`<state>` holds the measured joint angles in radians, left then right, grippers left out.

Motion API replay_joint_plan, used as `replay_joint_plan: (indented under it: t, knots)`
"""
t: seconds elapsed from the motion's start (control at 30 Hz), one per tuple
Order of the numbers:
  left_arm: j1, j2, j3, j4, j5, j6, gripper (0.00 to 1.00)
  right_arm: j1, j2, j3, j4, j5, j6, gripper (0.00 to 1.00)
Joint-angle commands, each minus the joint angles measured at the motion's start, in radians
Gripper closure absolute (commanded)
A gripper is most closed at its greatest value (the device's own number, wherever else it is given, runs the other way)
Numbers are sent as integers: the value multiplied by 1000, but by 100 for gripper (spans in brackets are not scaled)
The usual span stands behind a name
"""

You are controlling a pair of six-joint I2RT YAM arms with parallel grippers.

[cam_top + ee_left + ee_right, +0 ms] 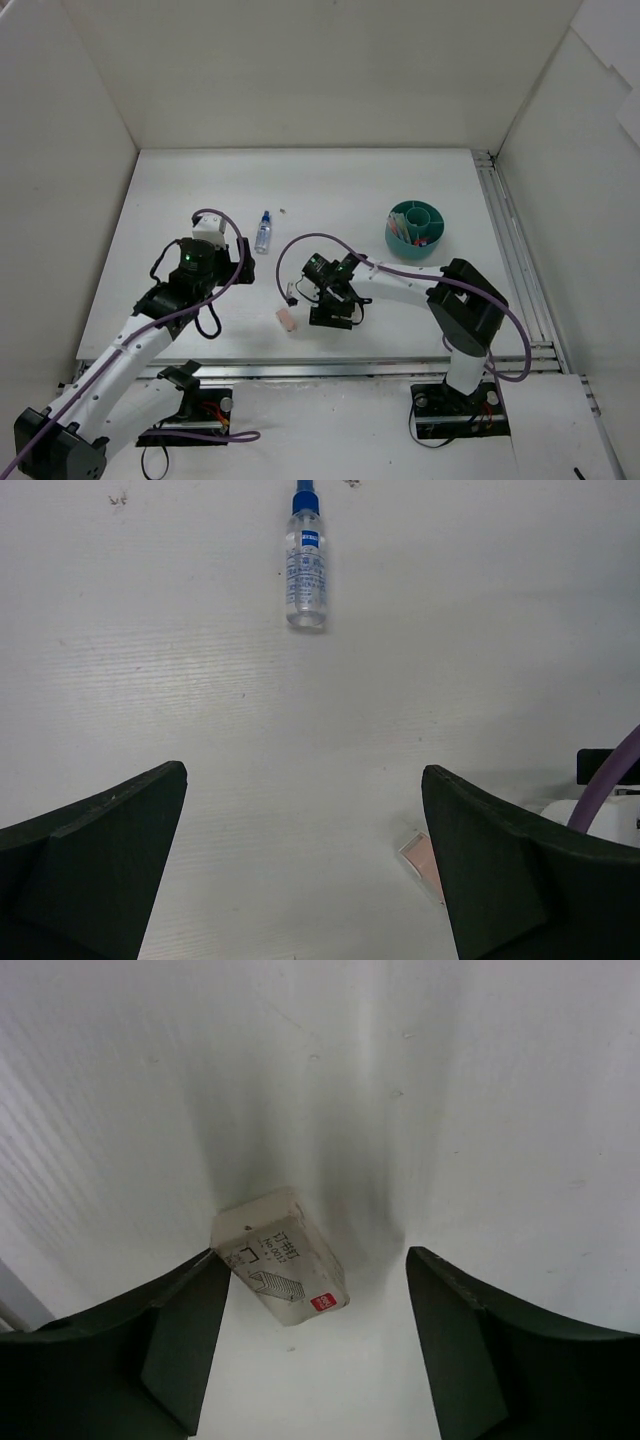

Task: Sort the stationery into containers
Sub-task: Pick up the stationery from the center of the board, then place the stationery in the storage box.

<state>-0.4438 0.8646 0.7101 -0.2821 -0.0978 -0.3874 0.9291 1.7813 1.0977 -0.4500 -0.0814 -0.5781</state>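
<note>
The right pincer [315, 1255] is lowered over a small pale printed box [280, 1260] lying on the white counter [350, 190]. Its jaws are partly apart with the box between them. One finger [190, 1330] seems to touch the box's corner, and the other stands clear of it. The left pincer [304, 772] hangs wide and empty, near a clear blue-capped bottle [305, 570] (lying flat, cap pointing away). The teal bowl [410, 250], with a few items inside, sits well apart toward the right.
</note>
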Motion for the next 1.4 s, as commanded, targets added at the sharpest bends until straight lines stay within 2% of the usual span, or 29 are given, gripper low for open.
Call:
replay_joint_plan:
  t: [0.0, 0.03, 0.07, 0.1, 0.23, 0.33, 0.5, 0.57, 0.67, 0.77, 0.87, 0.97, 1.0, 1.17, 1.27, 1.37]
  knots:
    - [7, 5, 28, 21, -22, -5, 0, -18, 7, 24, 20, 52, 18, 34]
    - [7, 13, 31, 21, -25, -5, 0, -19, 9, 22, 33, 45, 18, 42]
    - [7, 16, 34, 20, -23, -5, 0, -24, 10, 18, 57, 26, 20, 67]
    - [16, 22, 35, 20, -29, -7, 0, -27, 15, 16, 72, 17, 26, 75]
    - [16, 56, 52, 11, -25, -10, 0, -47, 44, 56, 89, 14, 78, 88]
    - [16, 56, 48, 21, -19, -13, 0, -82, -2, 65, 150, 69, 139, 97]
    - [16, 48, 51, 23, -23, -11, 0, -177, -190, 27, 293, 77, 248, 97]
    - [25, 51, 55, 20, -19, -11, 0, -258, -329, 22, 351, 118, 315, 97]
    - [25, 53, 66, 23, -11, -8, 0, -335, -410, 19, 418, 166, 403, 96]
    - [34, 65, 71, 38, 23, -8, 0, -456, -477, 11, 485, 313, 513, 84]
    - [34, 82, 80, 44, 43, -7, 0, -571, -490, 11, 493, 376, 604, 86]
    - [34, 97, 88, 41, 49, -7, 0, -691, -479, 10, 494, 300, 647, 87]
    - [34, 103, 92, 41, 49, -7, 0, -716, -464, 10, 497, 240, 655, 87]
    - [43, 135, 107, 50, 73, -8, 0, -841, -407, 1, 537, 134, 684, 86]
    - [43, 151, 111, 58, 86, -13, 0, -906, -390, -39, 652, -9, 681, 84]
    - [43, 159, 114, 60, 117, -14, 0, -967, -370, -110, 847, -124, 647, 79]
